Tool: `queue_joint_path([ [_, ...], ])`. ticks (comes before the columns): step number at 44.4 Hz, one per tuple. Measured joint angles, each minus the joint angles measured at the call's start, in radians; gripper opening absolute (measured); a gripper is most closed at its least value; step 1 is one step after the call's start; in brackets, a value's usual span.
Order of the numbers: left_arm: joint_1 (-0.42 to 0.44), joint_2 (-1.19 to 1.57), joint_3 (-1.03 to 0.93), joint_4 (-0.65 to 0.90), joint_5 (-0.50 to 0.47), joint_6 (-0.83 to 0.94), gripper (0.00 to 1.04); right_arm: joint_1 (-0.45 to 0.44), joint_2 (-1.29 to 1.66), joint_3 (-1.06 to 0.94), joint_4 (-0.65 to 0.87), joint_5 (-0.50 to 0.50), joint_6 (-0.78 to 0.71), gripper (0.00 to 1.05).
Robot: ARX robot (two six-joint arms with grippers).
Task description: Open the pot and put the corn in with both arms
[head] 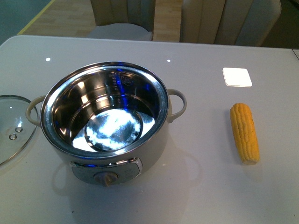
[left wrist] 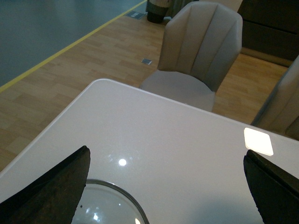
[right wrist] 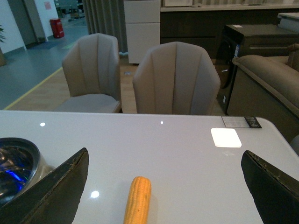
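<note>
The cream-white pot [head: 105,116] stands open on the table, its shiny steel bowl empty, its knob facing me. Its rim also shows in the right wrist view [right wrist: 18,163]. The glass lid [head: 11,126] lies flat on the table left of the pot; it also shows in the left wrist view [left wrist: 110,207]. The yellow corn [head: 245,132] lies on the table right of the pot. My right gripper [right wrist: 163,186] is open and empty, with the corn [right wrist: 138,199] lying well below its fingers. My left gripper [left wrist: 166,186] is open and empty over the lid's edge. Neither arm shows in the front view.
A white square reflection shows on the table behind the corn. Several beige chairs [right wrist: 175,79] stand along the table's far edge. The table's far left corner [left wrist: 96,84] is rounded.
</note>
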Motion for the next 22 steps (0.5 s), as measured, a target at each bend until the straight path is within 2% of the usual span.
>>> queue_joint_path([
  [7, -0.011, -0.318, -0.166, -0.223, 0.006, -0.022, 0.98, 0.000, 0.000, 0.000, 0.000, 0.000, 0.000, 0.96],
  [9, -0.013, -0.361, -0.201, -0.204, 0.019, -0.011, 0.95, 0.000, 0.000, 0.000, 0.000, 0.000, 0.000, 0.96],
  [11, -0.025, -0.414, -0.263, -0.089, 0.031, 0.038, 0.86, 0.000, 0.000, 0.000, 0.000, 0.000, 0.000, 0.96],
  [13, -0.037, -0.481, -0.305, -0.061, 0.029, 0.069, 0.79, 0.000, 0.000, 0.000, 0.000, 0.000, 0.000, 0.96],
  [16, -0.065, -0.660, -0.378, -0.140, 0.011, 0.104, 0.63, 0.000, 0.000, 0.000, 0.000, 0.000, 0.000, 0.96],
  [18, -0.076, -0.736, -0.410, -0.186, -0.003, 0.113, 0.56, 0.000, 0.000, 0.000, 0.000, 0.000, 0.000, 0.96],
  [22, -0.106, -0.854, -0.478, -0.203, -0.032, 0.124, 0.38, 0.000, 0.000, 0.000, 0.000, 0.000, 0.000, 0.96],
])
